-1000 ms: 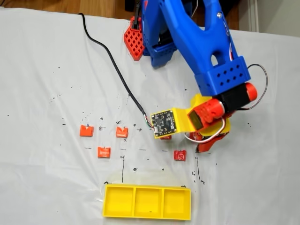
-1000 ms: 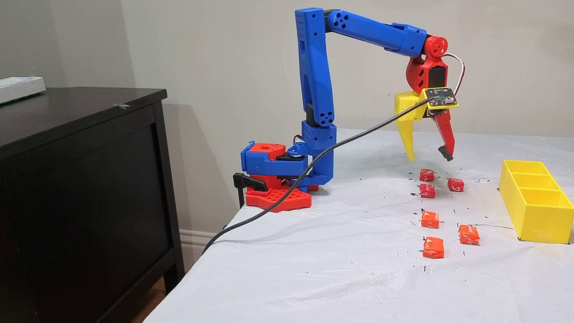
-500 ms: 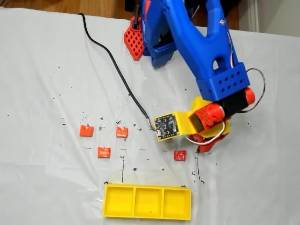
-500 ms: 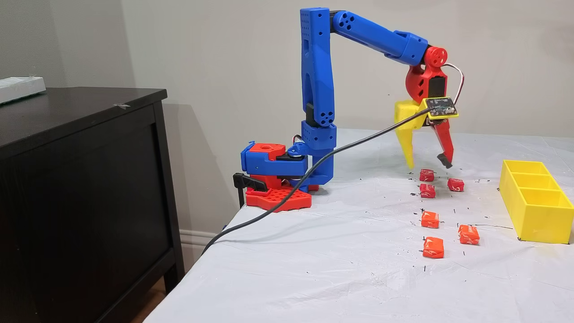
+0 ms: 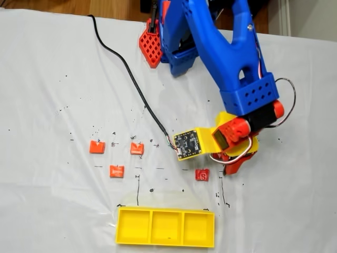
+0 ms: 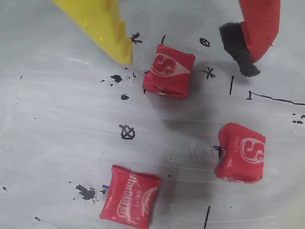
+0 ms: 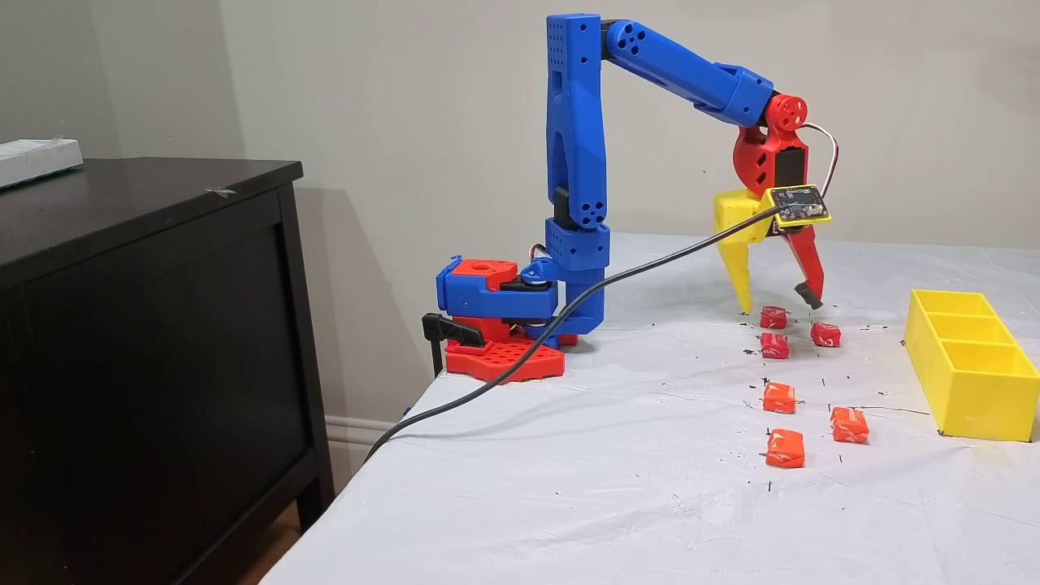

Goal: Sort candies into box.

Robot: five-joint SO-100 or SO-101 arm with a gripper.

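Observation:
My gripper (image 7: pixel 776 305) is open, its yellow finger (image 6: pixel 112 33) and red finger (image 6: pixel 259 26) hanging on either side of one red candy (image 6: pixel 169 70) and just above it. Nothing is held. Two more candies (image 6: pixel 239 152) (image 6: pixel 129 196) lie close by in the wrist view. In a fixed view from the side, several candies lie on the white cloth, the nearest one (image 7: pixel 785 448) toward the front. From above, three orange candies (image 5: pixel 116 171) lie at the left and a red one (image 5: pixel 202 174) beside the gripper (image 5: pixel 231 161). The yellow box (image 5: pixel 165 210) (image 7: pixel 975 398) has three compartments with nothing in them.
A black cable (image 5: pixel 126 74) runs across the cloth to the wrist camera board (image 5: pixel 188 144). The arm's red and blue base (image 7: pixel 496 317) stands at the table's back. A dark cabinet (image 7: pixel 146 325) is beside the table. Black pen marks dot the cloth.
The arm has lowered the open gripper toward the farthest candy, the fingers now straddling it. Candies and box have not moved.

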